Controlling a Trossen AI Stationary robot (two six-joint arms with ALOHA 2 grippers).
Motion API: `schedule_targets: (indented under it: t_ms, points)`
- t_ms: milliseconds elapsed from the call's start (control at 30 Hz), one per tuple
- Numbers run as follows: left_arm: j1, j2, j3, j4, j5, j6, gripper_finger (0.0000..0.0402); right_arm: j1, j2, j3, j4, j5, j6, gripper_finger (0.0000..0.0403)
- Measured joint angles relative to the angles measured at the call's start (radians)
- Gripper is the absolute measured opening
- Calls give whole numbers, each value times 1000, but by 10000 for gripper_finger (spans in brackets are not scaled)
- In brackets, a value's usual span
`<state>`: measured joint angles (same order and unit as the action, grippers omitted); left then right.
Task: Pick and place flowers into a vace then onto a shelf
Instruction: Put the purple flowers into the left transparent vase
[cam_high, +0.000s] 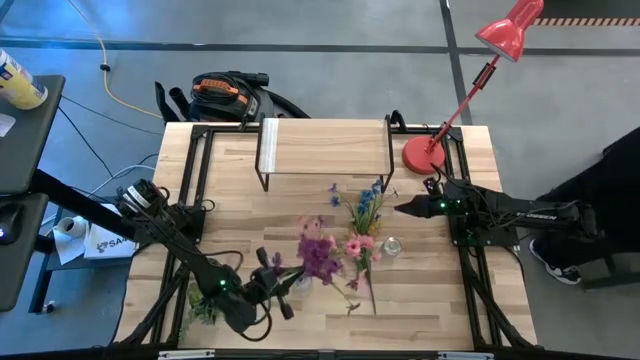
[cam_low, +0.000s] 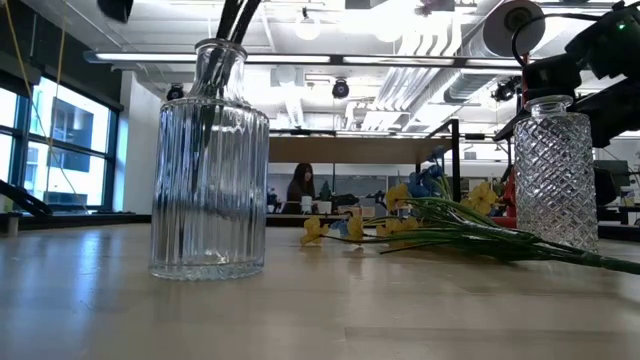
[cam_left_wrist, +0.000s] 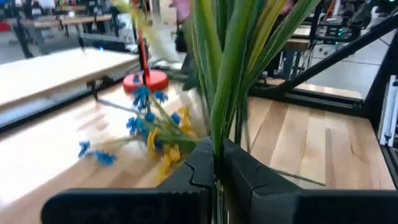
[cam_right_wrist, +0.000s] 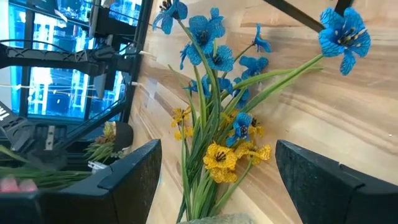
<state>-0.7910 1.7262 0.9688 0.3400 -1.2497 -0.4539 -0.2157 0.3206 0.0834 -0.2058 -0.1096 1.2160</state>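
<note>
My left gripper (cam_high: 284, 287) is shut on the pink and purple flowers (cam_high: 320, 255) over the ribbed glass vase (cam_low: 208, 160), near the table's front. Their stems' lower ends (cam_low: 222, 45) reach into the vase's neck. The blue and yellow flowers (cam_high: 366, 208) lie flat on the table, blooms toward the shelf (cam_high: 325, 148). A diamond-cut glass vase (cam_low: 555, 165) stands beside them. My right gripper (cam_right_wrist: 214, 186) hangs open just over the blue and yellow flowers (cam_right_wrist: 214, 118), touching nothing. My left gripper pinches the bunch's green stems (cam_left_wrist: 216, 140) between its two fingers (cam_left_wrist: 245, 174), well below the blooms. The fingers come nearly level from the table's left and lie across the stems. The bunch stands up, leaning toward the table's right, with its lower ends inside the ribbed vase's mouth.
A red desk lamp (cam_high: 425, 152) stands at the far right, next to the shelf. A small green plant tuft (cam_high: 200, 305) lies near the front left. Black frame rails (cam_high: 470, 270) run along both sides of the table.
</note>
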Motion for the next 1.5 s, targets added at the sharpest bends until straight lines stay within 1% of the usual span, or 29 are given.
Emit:
schedule_targets:
  t_ms: [100,233,433,633,867,933,1067,1133,1200,1233,1367,1400,1433,1500]
  points:
    - [-1,15,0,-48,4,-72,51,0,0,0,0,5,0,304]
    - [-1,30,0,-54,39,-133,48,0,0,0,0,6,0,304]
    - [-1,30,0,-59,72,-173,67,0,1,0,-1,27,0,304]
    - [-1,29,0,-128,169,-276,66,0,1,0,-2,43,-1,304]
    - [-19,29,0,-132,191,-285,69,0,1,0,-3,40,0,304]
    - [-23,29,0,-133,190,-285,71,0,1,-1,-2,5,22,304]
    - [-23,29,0,-134,194,-285,71,12,18,-1,6,-127,36,304]
    - [-23,29,0,-134,194,-285,72,43,45,-1,12,-134,18,304]
    - [-23,29,0,-134,194,-285,71,86,82,-6,61,-102,-10,304]
    - [-22,29,0,-134,194,-285,71,106,104,-8,114,-85,-19,304]
    - [-22,29,0,-133,200,-296,72,168,171,7,439,-71,-12,304]
    - [-22,29,0,-133,201,-301,72,186,185,32,462,-66,-19,304]
    - [-22,29,0,-133,202,-304,71,203,194,66,450,-52,-45,303]
    - [-21,29,0,-133,202,-310,72,232,215,150,350,6,-130,293]
